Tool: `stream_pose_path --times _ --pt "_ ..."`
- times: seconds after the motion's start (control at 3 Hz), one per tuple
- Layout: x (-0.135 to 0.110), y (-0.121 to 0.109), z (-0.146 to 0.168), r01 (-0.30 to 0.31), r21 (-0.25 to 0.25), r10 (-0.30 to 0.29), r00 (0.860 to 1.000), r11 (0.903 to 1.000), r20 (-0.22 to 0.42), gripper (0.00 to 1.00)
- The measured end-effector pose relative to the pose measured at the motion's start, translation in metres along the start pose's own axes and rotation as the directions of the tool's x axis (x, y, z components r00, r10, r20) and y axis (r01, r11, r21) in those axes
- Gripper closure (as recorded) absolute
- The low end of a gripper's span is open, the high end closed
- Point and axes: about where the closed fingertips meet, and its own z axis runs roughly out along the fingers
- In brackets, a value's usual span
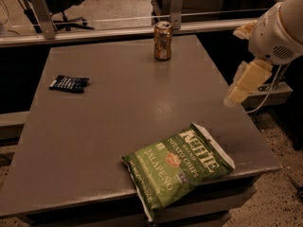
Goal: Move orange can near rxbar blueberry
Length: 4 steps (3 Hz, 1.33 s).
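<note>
Gripper of pale cream plastic hangs beside the grey table's right edge; whether it is open or closed I cannot tell. The upright orange-copper metal can stands left of it and farther back, long axis vertical. The flat navy rxbar wrapper lies well left, lengthwise across.

The small orange-copper metal drink can with a silver top stood upright near the far edge of the grey surface, a little right of its middle. The small flat dark navy-blue snack bar wrapper with white print lay flat near the left edge of the surface, closer to the camera than the can and well apart from it. The pale gripper hung beyond the right edge of the surface, touching neither of them.
</note>
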Motion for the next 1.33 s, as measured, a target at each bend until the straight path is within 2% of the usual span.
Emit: stream_pose_path --times 0.33,0.67,1.0,1.33 --pt "-0.030 -0.059 0.037 -0.048 0.068 0.035 0.982 0.9965 0.186 0.00" --pt "-0.063 -0.116 0.077 -0.128 0.070 0.095 0.928 0.9893 0.359 0.00" --pt "-0.084 -0.161 0.116 -0.194 0.055 0.149 0.881 0.9795 0.448 0.00" --pt "-0.093 -0.196 0.152 -0.258 0.055 0.200 0.851 0.9646 0.485 0.00"
